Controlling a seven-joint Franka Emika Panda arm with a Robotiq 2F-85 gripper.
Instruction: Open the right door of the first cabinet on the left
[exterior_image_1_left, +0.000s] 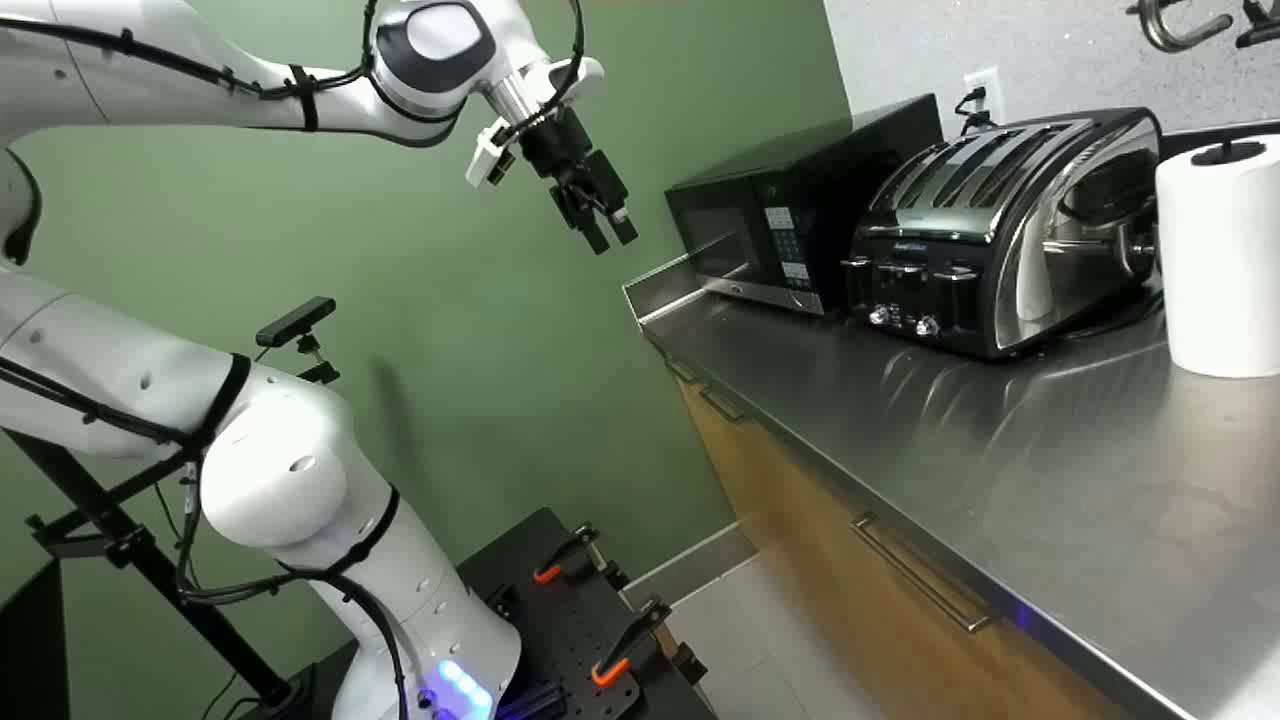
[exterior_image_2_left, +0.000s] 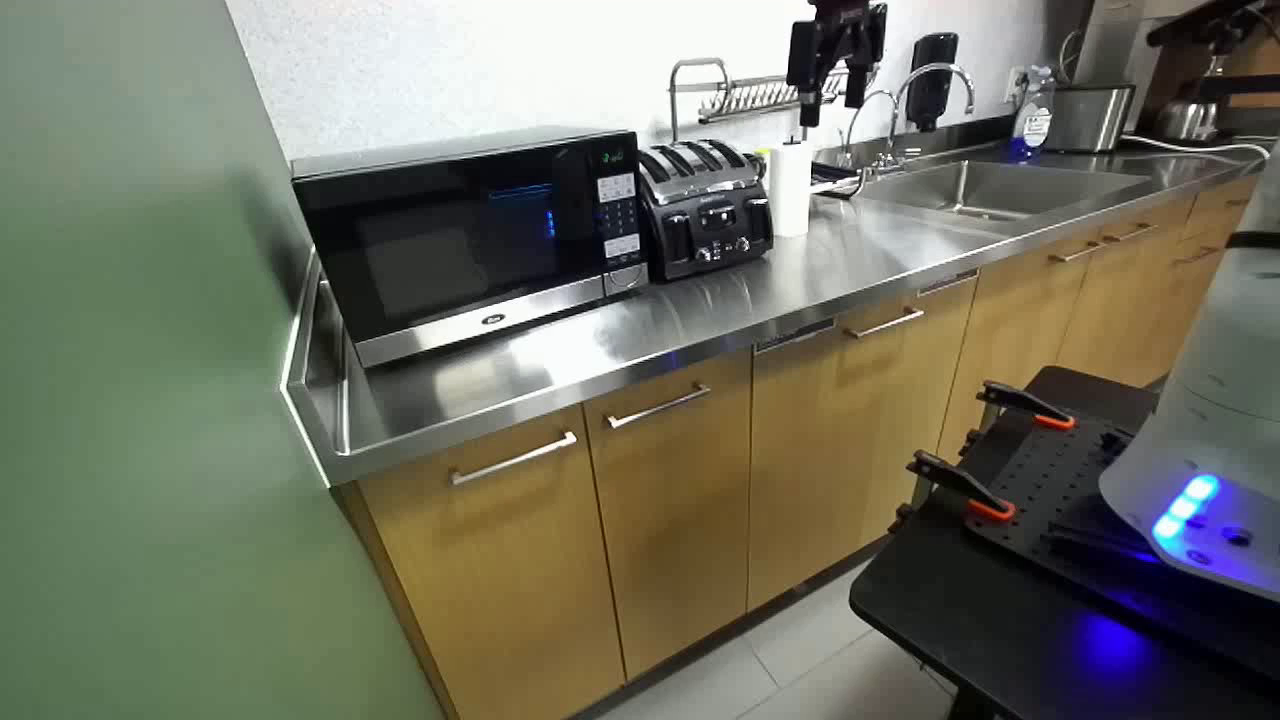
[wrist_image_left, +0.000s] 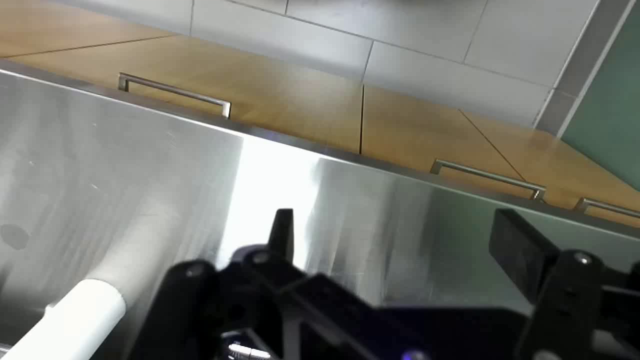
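Note:
The first cabinet (exterior_image_2_left: 500, 590) is light-brown wood and stands under the left end of the counter in an exterior view. Its right door (exterior_image_2_left: 678, 520) is shut flush, with a slim silver bar handle (exterior_image_2_left: 658, 406) near the top. In the wrist view the right door (wrist_image_left: 420, 132) and its handle (wrist_image_left: 489, 178) lie beyond the counter edge. The handle (exterior_image_1_left: 720, 405) also shows in an exterior view. My gripper (exterior_image_1_left: 612, 238) is open and empty, high above the counter and apart from the door. Its fingers (wrist_image_left: 392, 215) stand wide apart in the wrist view.
A steel counter (exterior_image_2_left: 540, 365) overhangs the doors. On it stand a black microwave (exterior_image_2_left: 450, 250), a toaster (exterior_image_2_left: 708, 215) and a paper towel roll (exterior_image_2_left: 791, 190). A green wall (exterior_image_2_left: 170, 400) borders the cabinet. The robot's black table (exterior_image_2_left: 960, 600) has clamps at its edge.

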